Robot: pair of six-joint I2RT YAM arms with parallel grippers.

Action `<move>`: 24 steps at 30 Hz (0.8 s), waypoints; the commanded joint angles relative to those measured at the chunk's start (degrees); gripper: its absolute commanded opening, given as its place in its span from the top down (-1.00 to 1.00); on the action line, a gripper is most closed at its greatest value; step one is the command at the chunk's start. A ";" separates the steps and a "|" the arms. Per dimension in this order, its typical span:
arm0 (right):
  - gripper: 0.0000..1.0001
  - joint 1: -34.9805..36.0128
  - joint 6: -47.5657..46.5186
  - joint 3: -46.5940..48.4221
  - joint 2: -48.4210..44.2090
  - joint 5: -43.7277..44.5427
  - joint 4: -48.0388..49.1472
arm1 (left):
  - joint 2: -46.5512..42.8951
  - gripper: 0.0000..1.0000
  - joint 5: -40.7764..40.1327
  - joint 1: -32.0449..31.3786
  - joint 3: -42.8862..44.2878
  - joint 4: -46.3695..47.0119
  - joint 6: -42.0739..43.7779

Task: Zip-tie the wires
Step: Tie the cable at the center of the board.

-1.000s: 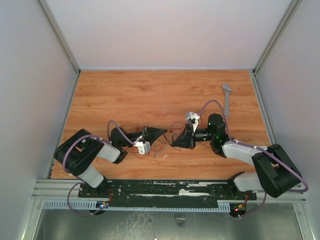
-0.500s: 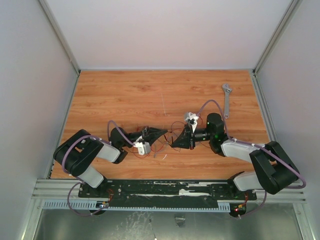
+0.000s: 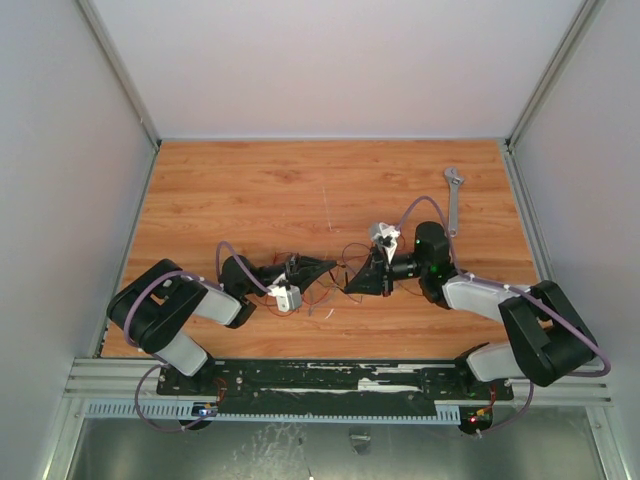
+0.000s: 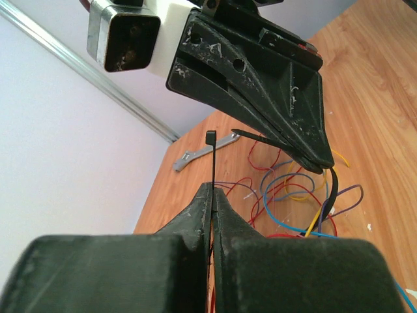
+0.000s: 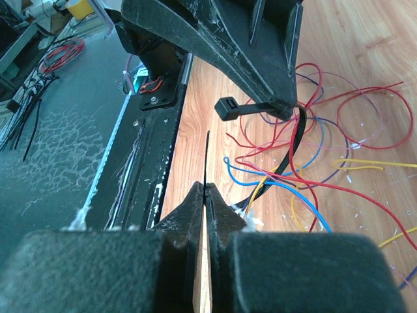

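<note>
The wires [image 5: 339, 104] lie in a loose tangle of red, blue, yellow and purple loops on the wooden table [image 3: 250, 190], between the two grippers. The black zip tie [image 5: 294, 147] curves down through the tangle. My left gripper [image 4: 212, 189] is shut on its head end, and the square head [image 4: 210, 137] sticks up above the jaws. My right gripper [image 5: 205, 188] is shut on the thin tail end. From above, the left gripper [image 3: 326, 265] and right gripper [image 3: 348, 289] point at each other over the wires [image 3: 335, 277], tips close together.
A silver adjustable wrench [image 3: 453, 198] lies at the back right of the table, also seen as the wrench [image 4: 202, 150] beyond the zip tie. A black rail [image 3: 340, 378] runs along the near edge. White walls enclose three sides.
Both grippers have stayed shut on the zip tie. The left wrist has edged slightly right and the right arm has shifted a little; the wires have barely moved.
</note>
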 commanded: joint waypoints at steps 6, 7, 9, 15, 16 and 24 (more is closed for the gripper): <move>1.00 -0.50 0.40 1.77 0.60 -3.44 1.34 | -0.04 1.00 0.20 -0.55 0.28 18.42 1.46; 1.00 -0.52 0.78 1.72 0.74 -3.60 1.79 | -0.10 1.00 0.13 -0.62 0.38 18.43 1.46; 1.00 -0.49 1.43 1.74 1.03 -3.85 2.47 | -0.10 1.00 0.17 -0.65 0.37 18.47 1.55; 1.00 -0.53 1.67 1.92 1.24 -3.97 2.65 | -0.09 1.00 0.00 -0.91 0.38 18.47 1.55; 1.00 -0.54 1.66 1.83 1.31 -3.95 2.77 | -0.06 1.00 0.00 -0.95 0.40 18.45 1.54; 1.00 -0.51 4.42 1.14 2.62 -4.90 7.50 | -0.26 1.00 -0.15 -1.21 0.49 18.46 1.78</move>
